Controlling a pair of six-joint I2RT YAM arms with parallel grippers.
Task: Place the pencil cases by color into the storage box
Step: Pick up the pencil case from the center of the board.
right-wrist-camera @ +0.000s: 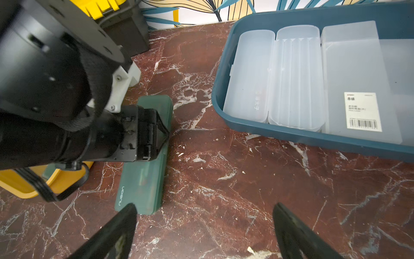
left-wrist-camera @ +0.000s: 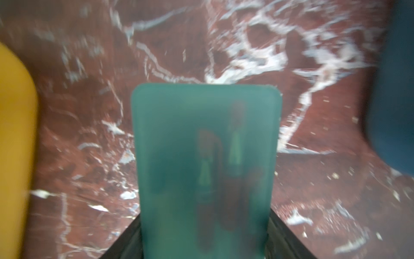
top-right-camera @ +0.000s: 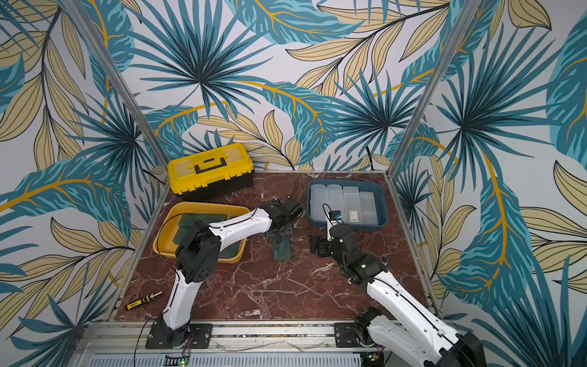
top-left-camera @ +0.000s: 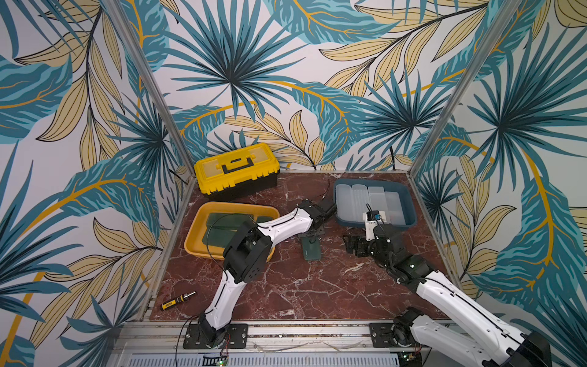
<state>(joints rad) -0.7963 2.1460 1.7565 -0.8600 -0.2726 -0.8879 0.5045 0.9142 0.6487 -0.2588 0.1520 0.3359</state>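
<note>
Red marble counter [top-left-camera: 286, 286], middle, btw yellow tray [top-left-camera: 197, 228] & blue tray [top-left-camera: 409, 209]: left pincer [right-wrist-camera: 164, 134] clamped on dark green pencil case [right-wrist-camera: 143, 179] at its back-edge end, right pincer [right-wrist-camera: 205, 206] wide, empty; end-grip risk: case may droop, slip or clip yellow rim on lift.

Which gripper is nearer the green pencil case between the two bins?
Left. The left gripper is shut on the green pencil case, toward its far end. The right gripper stands open beside the case, on the side of the blue bin, not touching it.
</note>
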